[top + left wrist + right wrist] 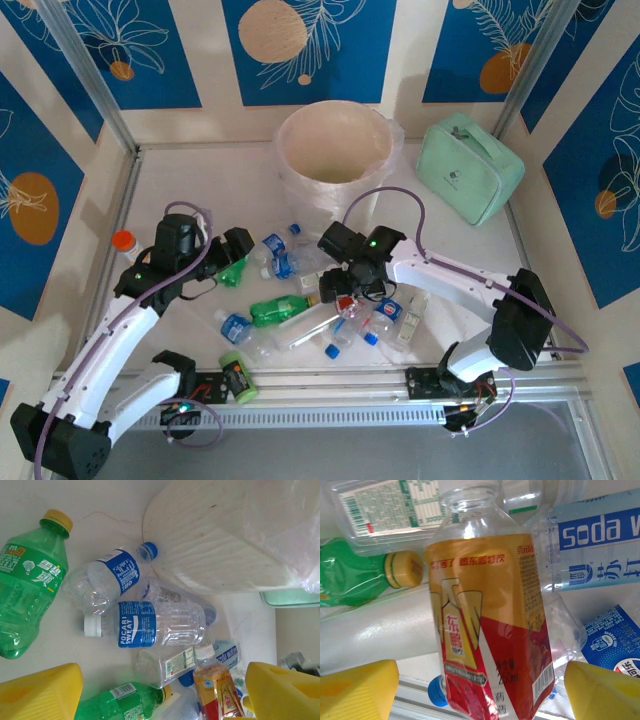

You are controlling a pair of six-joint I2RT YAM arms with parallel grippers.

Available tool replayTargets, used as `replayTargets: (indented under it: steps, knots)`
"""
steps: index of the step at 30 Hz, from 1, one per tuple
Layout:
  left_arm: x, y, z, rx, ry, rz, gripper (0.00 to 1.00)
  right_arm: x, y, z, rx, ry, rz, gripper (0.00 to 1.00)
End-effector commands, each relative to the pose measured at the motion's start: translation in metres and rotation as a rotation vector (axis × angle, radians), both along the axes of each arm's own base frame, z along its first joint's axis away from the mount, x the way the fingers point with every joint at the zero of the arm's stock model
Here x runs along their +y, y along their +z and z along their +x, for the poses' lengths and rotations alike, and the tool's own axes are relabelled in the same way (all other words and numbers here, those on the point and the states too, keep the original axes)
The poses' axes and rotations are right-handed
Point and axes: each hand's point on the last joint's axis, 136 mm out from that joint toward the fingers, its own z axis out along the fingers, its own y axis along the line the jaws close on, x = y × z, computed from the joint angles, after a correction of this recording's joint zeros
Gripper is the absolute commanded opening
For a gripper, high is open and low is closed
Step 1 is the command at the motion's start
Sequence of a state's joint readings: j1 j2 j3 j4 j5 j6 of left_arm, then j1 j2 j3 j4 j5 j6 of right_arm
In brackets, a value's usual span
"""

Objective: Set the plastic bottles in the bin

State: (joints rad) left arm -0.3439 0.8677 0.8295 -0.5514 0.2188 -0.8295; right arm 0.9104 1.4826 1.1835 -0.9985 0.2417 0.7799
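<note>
- Bin [288, 150] looks empty to me; the bottles [283, 309] lie heaped outside it.
- Left gripper [160, 680] spread wide, holding nothing.
- Right gripper [482, 680] spread wide astride a red-label bottle [490, 630], not pinching it.

Staged robot test cell, my white table [200, 190] framed by aluminium rails [330, 383], blue leaf-print panels [140, 50] across the top, my arms [120, 345] bolted at the bottom.
</note>
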Motion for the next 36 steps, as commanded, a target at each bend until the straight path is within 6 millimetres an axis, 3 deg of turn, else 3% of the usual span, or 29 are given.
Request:
replayTargets:
  steps: [1, 9, 18, 22, 36]
  knots:
    - [-0.004, 0.009, -0.009, -0.011, -0.061, 0.031, 0.83, -0.006, -0.003, 0.0, 0.009, -0.05, -0.038, 0.86]
    - [-0.016, -0.004, -0.021, 0.006, -0.14, 0.065, 0.81, -0.013, -0.019, -0.007, 0.032, -0.072, -0.099, 0.87]
    - [-0.012, -0.014, -0.031, 0.016, -0.133, 0.067, 0.82, -0.017, -0.015, -0.007, 0.033, 0.017, -0.285, 0.91]
    - [-0.012, -0.022, -0.032, 0.035, -0.123, 0.052, 0.81, -0.007, -0.017, -0.008, 0.012, 0.085, -0.328, 0.91]
    - [-0.009, -0.022, -0.037, 0.027, -0.132, 0.071, 0.81, -0.007, -0.021, -0.001, -0.018, 0.088, -0.417, 0.76]
